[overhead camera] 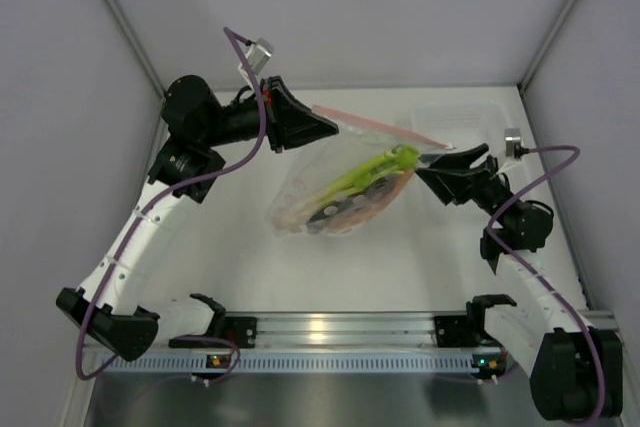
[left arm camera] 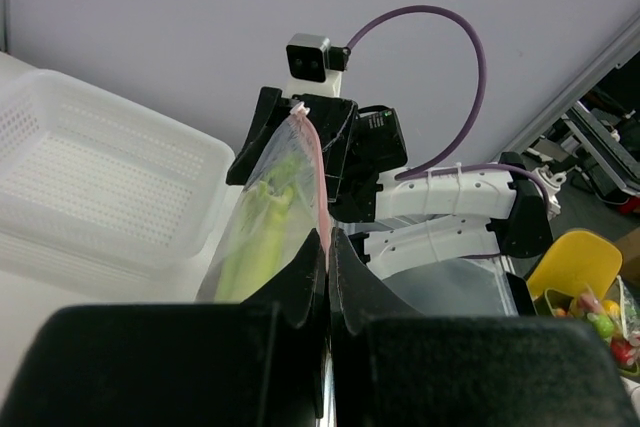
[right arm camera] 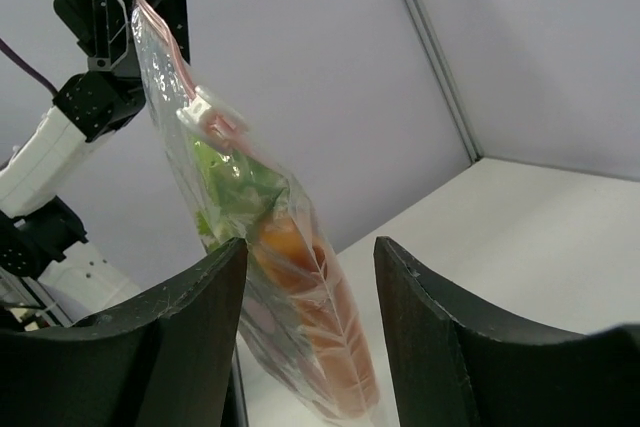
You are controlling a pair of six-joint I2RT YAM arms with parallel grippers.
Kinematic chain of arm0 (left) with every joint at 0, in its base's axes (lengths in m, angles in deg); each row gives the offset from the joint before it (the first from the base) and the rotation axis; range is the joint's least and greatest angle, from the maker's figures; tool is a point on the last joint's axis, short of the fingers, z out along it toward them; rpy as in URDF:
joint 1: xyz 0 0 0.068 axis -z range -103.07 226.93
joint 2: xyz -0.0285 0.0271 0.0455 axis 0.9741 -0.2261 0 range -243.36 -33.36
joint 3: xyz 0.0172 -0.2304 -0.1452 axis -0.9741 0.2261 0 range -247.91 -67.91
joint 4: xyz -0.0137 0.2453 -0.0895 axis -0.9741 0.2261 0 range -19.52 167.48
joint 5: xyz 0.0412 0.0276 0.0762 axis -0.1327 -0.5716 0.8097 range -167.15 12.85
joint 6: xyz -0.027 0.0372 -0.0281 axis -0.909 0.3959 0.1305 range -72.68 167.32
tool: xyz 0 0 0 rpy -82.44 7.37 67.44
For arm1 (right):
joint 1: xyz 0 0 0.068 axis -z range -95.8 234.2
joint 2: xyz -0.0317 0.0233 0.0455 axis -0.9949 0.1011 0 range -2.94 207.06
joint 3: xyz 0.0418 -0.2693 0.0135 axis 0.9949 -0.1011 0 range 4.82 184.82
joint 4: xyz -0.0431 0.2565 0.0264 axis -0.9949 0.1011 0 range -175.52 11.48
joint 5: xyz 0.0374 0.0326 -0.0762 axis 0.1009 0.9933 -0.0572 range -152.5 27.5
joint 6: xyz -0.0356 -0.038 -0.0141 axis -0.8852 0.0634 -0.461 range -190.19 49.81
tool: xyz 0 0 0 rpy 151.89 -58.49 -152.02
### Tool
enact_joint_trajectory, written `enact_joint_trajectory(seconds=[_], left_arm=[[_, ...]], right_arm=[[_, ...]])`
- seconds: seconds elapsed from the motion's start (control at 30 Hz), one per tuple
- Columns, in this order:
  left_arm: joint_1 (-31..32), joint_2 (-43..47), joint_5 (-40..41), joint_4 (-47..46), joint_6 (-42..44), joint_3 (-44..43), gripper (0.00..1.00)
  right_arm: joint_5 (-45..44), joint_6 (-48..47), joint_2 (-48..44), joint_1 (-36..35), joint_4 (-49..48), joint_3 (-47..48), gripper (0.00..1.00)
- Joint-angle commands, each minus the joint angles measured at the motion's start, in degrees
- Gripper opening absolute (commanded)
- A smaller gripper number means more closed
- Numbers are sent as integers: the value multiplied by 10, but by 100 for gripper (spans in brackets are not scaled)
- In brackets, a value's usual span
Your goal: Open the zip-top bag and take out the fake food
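The clear zip-top bag (overhead camera: 318, 175) hangs between the two arms above the table. Its pink zip strip (overhead camera: 372, 125) runs from my left gripper (overhead camera: 322, 127) toward my right gripper (overhead camera: 440, 160). My left gripper (left arm camera: 328, 247) is shut on one end of the strip (left arm camera: 318, 172). My right gripper (right arm camera: 310, 247) is open, with the bag's (right arm camera: 190, 147) lower part in front of and between its fingers, not pinched. Inside the bag are a yellow-green stalk (overhead camera: 375, 169), an orange slice (right arm camera: 300, 267) and dark pieces (overhead camera: 338, 212). The fish is hidden.
A rigid clear tray (overhead camera: 462, 115) sits at the back right, just behind the right gripper; it also shows in the left wrist view (left arm camera: 90, 177). White walls close in the left, the back and the right. A metal rail (overhead camera: 330, 329) runs along the near edge.
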Motion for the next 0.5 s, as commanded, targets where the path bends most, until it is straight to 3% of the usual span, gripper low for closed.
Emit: enact_joint_trajectory(seconds=[0.0, 0.27, 0.47], left_arm=[[0, 2, -4, -56, -16, -31, 0], [-1, -9, 6, -57, -31, -35, 0], [-1, -12, 31, -57, -35, -33, 0]], right_arm=[[14, 24, -3, 4, -263, 29, 55], [18, 30, 2, 3, -263, 64, 56], [23, 29, -11, 3, -262, 67, 38]])
